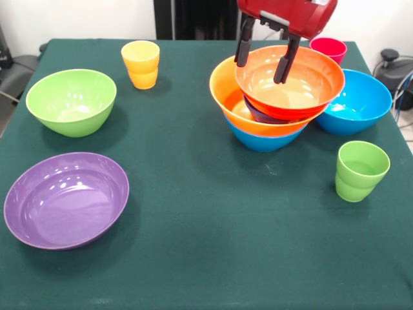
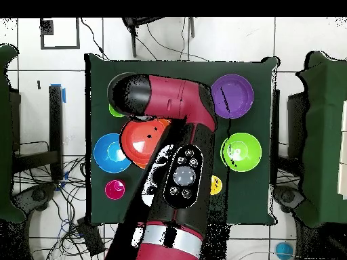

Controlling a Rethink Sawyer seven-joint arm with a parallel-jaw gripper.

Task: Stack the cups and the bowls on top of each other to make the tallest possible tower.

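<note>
The tower stands right of centre at the back: a blue bowl lowest, a yellow-orange bowl in it, a small dark-blue bowl, and an orange-red bowl tilted on top. My gripper is open above and in front of the top bowl, both fingers outside it. The yellow cup, red-pink cup and light green cup stand apart. In the overhead view the arm hides the gripper; the orange-red bowl shows beside it.
A lime green bowl and a wide purple bowl sit at the left. Another blue bowl touches the tower's right side. The table has a dark green cloth. Cables lie on the floor at the right.
</note>
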